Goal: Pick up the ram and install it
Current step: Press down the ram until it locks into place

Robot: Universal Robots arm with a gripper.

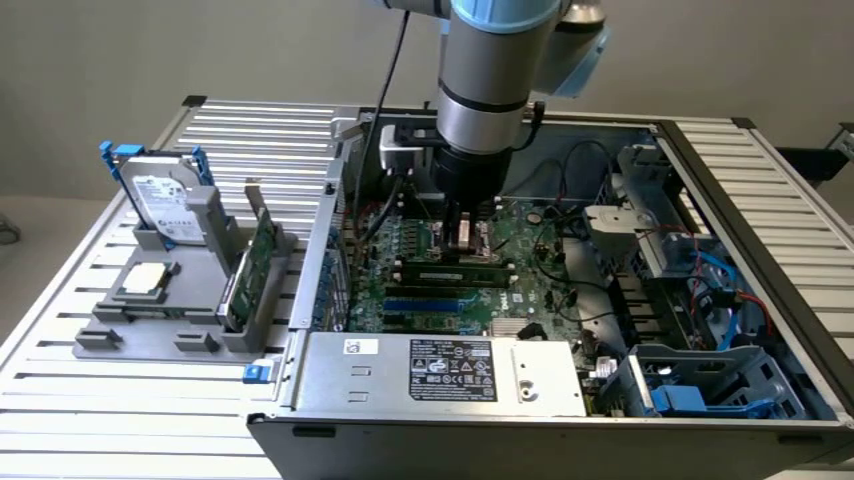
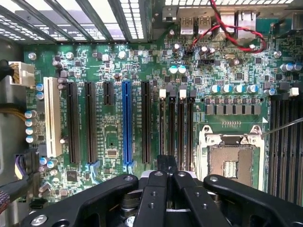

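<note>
On the left of the exterior view, the grey holder (image 1: 200, 335) is sitting on the slatted worktop (image 1: 80, 400). It's carrying the silver hard drive with blue handles (image 1: 163, 205) and the wider green expansion card (image 1: 260, 255), neither of which is our part.

Moving right, the open PC case (image 1: 441, 375) is taking up the middle and right of the frame, and the arm is reaching straight down into it. The tool (image 1: 467, 238) is hanging low over the motherboard (image 1: 427, 300) with its fingers pinched together. In the wrist view the tool (image 2: 166, 165) is looking closed too, and I can't make out anything between the tips.

The ram (image 1: 454, 268) is lying as a long dark stick across the board, just below the tool in the exterior frame, in the memory slot area. I can't tell if it's fully clicked in.

Handling-wise, I'm guessing it's very light, thin and stiff, but fragile. I'd be pinching it by the flat faces near the middle of the top edge, staying off the contacts and keeping it square to the slot so it isn't bending.
</note>
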